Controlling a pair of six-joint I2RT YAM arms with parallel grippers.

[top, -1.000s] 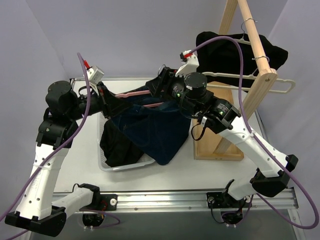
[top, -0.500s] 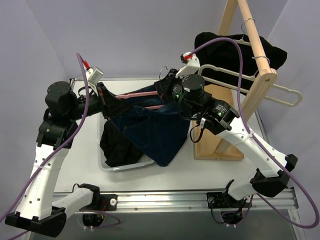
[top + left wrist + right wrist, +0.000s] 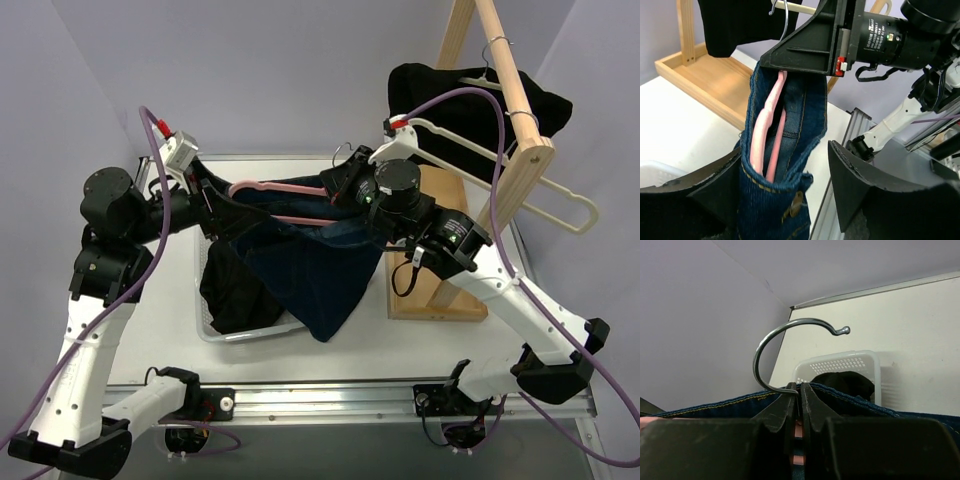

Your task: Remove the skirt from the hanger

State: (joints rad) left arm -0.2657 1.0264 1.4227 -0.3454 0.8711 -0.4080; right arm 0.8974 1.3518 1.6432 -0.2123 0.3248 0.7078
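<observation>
Lying bunched inside the white perforated basket is a black garment, filling its left part, off any hanger. The blue denim skirt is stretched above the basket, and its lower part hangs in the air over the basket's right side. Threaded through its waistband is a pink hanger.

The right gripper, above the basket's far right corner, is clenched on the pink hanger's neck, just under its wire hook. The left gripper, above the basket's far left corner, is released: its jaws stand wide, with the denim waistband lying between them against one finger.

Right of the basket stands a wooden rack. The cream hanger hangs from it bare. A black garment hangs behind it.
</observation>
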